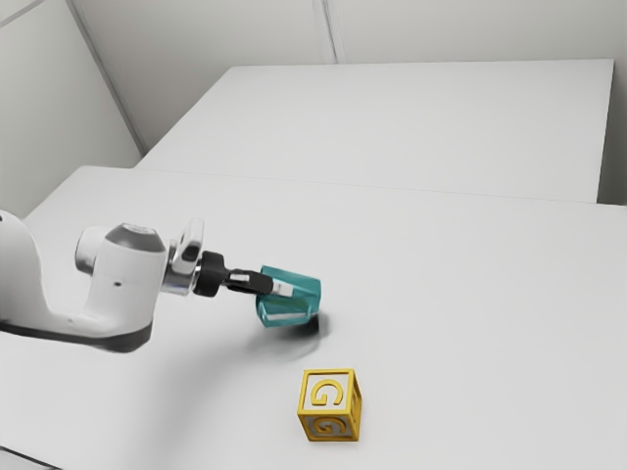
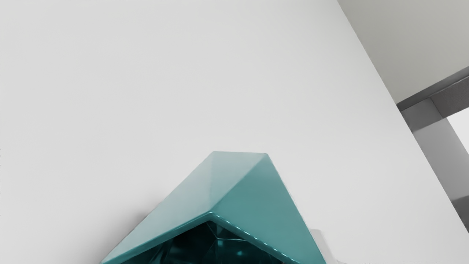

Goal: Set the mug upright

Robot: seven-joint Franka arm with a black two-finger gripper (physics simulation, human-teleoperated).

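Reaches to a tipped teal mug [image 1: 306,302] over the tabletop [image 1: 441,294], with mouth toward the jaws and long axis roughly along their reach, no telling whether clamped on it or apart.

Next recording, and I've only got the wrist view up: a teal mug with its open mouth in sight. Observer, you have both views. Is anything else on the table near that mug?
Observer: Yes. The exterior view shows a yellow-edged block with a letter G on it, resting on the table, closer to that camera than the mug is.
Operator: Noted. And from which side does the arm reach the mug?
Observer: From the exterior view's left. The arm comes in there, and its black pincer overlaps the mug in that view.
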